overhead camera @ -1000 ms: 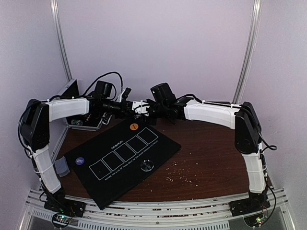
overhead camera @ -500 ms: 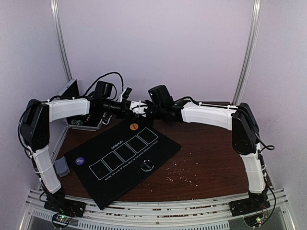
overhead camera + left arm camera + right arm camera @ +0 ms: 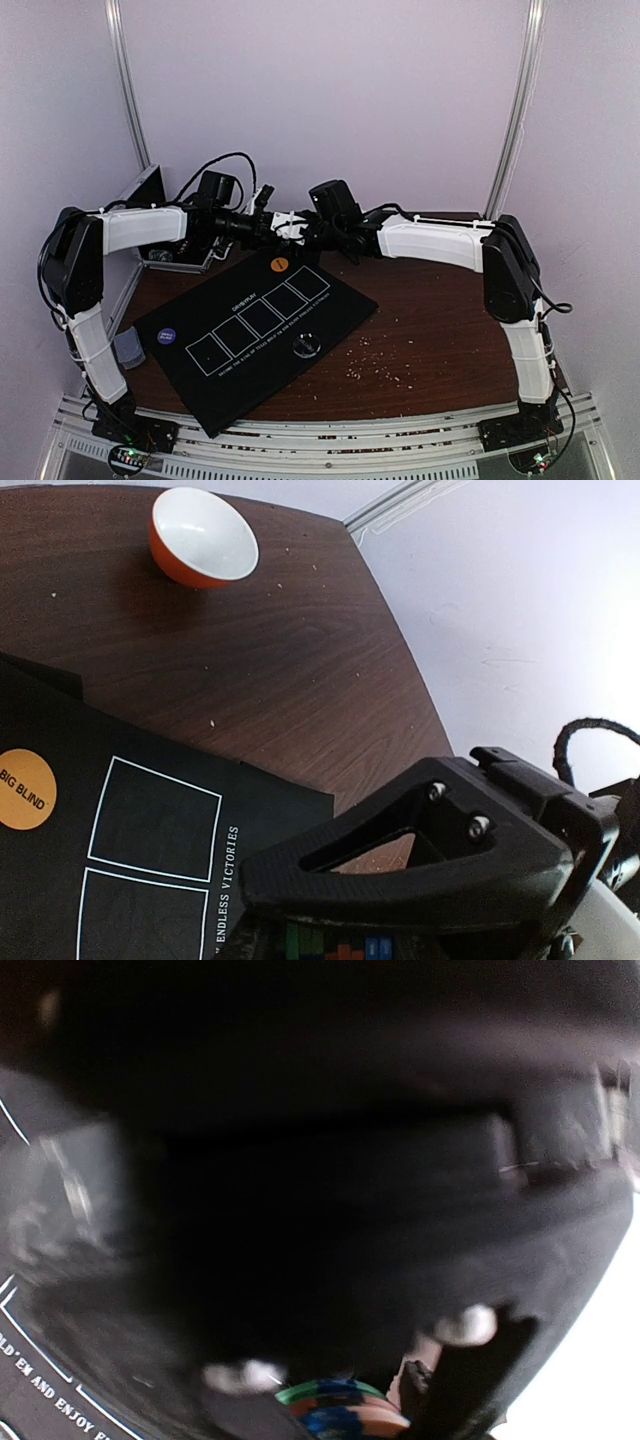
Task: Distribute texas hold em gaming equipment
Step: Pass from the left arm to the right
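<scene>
The black five-box mat (image 3: 230,385) lies on the brown table with an orange disc (image 3: 279,265), a purple disc (image 3: 166,336) and a clear disc (image 3: 306,345) on it. Grey-blue cards (image 3: 128,347) sit off its left edge. Both grippers meet in the air above the mat's far corner. My left gripper (image 3: 275,222) is shut on a stack of striped poker chips (image 3: 340,946). My right gripper (image 3: 305,232) is right against that stack, and the chips (image 3: 340,1410) show at the bottom of its blurred, dark view. Its jaws are hidden.
A white bowl with an orange base (image 3: 205,535) stands on the table beyond the mat. An open case (image 3: 165,255) sits at the back left under the left arm. Light crumbs (image 3: 375,365) are scattered right of the mat. Walls close in on all sides.
My right gripper has barely moved and still meets the left gripper and the chips. The left arm has stayed still.
</scene>
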